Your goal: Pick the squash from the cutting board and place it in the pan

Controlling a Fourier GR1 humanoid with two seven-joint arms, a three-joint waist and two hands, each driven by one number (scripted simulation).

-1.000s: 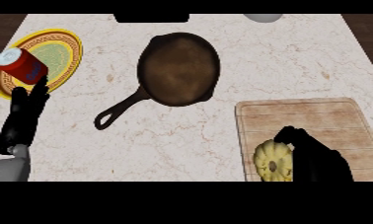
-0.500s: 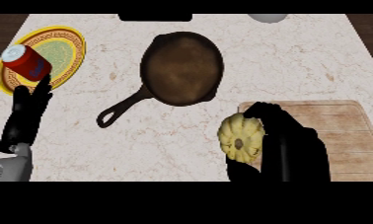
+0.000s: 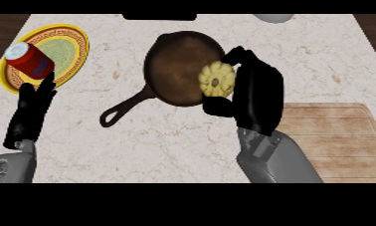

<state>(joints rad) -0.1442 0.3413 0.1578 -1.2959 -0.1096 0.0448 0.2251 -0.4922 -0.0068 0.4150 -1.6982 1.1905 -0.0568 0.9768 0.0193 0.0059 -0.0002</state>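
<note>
Gripping the pale yellow scalloped squash [image 3: 217, 79], our right hand [image 3: 257, 93] holds it over the dark cast-iron pan [image 3: 176, 70]; our left hand [image 3: 31, 113] rests open.

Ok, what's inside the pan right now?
Only the pan's bare dark base shows. The right hand holds the squash over its right rim; whether the squash touches it, and the rim beneath, can't be seen.

I can read no text anywhere; the red can [image 3: 31, 60] on the plate [image 3: 70, 41] shows only an illegible white smudge.
</note>
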